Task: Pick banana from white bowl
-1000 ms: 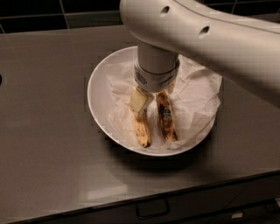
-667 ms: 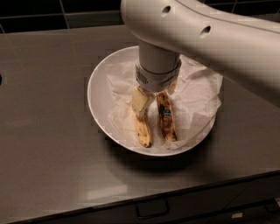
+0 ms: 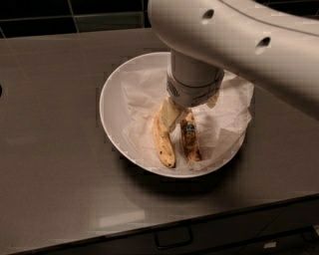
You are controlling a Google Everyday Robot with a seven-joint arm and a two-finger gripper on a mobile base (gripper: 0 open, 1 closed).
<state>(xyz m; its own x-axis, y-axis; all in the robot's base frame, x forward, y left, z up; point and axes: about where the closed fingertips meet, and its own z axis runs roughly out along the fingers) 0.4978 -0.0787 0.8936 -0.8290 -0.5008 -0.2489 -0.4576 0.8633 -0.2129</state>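
Observation:
The white bowl (image 3: 112, 107) sits on the dark counter, lined with crumpled white paper (image 3: 227, 117). Two bananas lie side by side in it. The browner banana (image 3: 191, 142), with a small blue sticker, is on the right; the yellower one (image 3: 163, 142) is on the left. My gripper (image 3: 192, 110) points down into the bowl over the brown banana's far end. Its jaws are open. One pale finger (image 3: 171, 113) stands between the two bananas and the other (image 3: 213, 101) is to the right. The banana's far end is hidden under the wrist.
The big white arm (image 3: 239, 40) crosses the top right and hides the bowl's far right rim. The counter's front edge (image 3: 164, 226) runs below, with a drawer handle (image 3: 173, 238) under it. Dark tiles (image 3: 75, 12) back the counter.
The wrist and gripper have shifted a little to the right, from over the gap between the bananas to over the brown one. The yellower banana has shifted slightly right; the brown one and the bowl have not moved.

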